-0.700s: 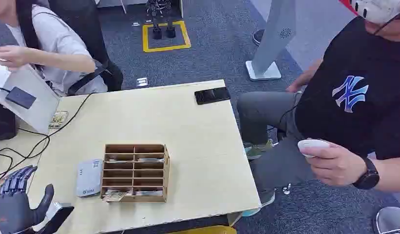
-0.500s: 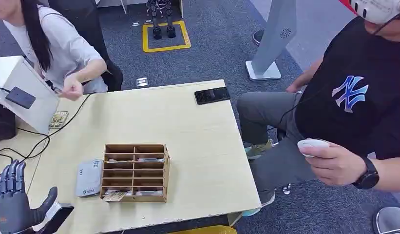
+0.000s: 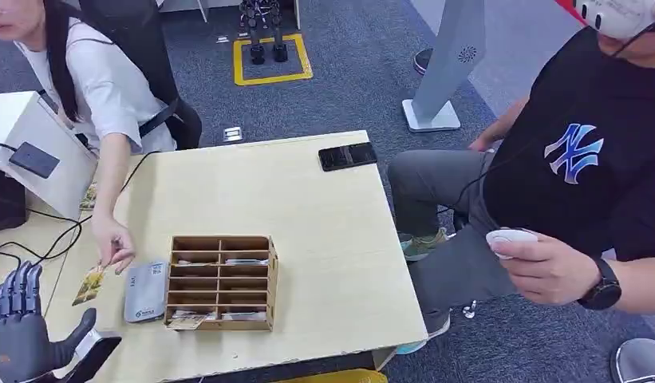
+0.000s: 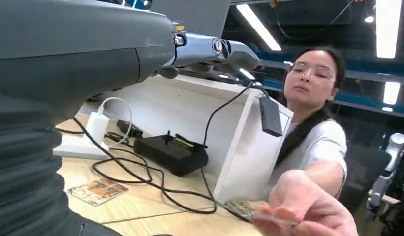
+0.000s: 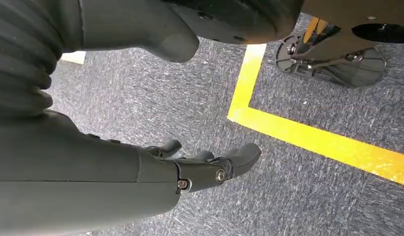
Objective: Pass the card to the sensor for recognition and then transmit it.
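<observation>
One flat glossy card (image 3: 88, 285), slotted wooden rack (image 3: 221, 282).

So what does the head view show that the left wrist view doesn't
Head view alone: the wooden organizer, the grey card reader, a black phone, and a seated person holding a white controller. Left wrist view alone: a white charger. Both: the left hand, open, and a person's hand holding out a card.

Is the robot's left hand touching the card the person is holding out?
Apart. In the head view, bare table shows between the left hand and the card, which the person's hand pinches.
</observation>
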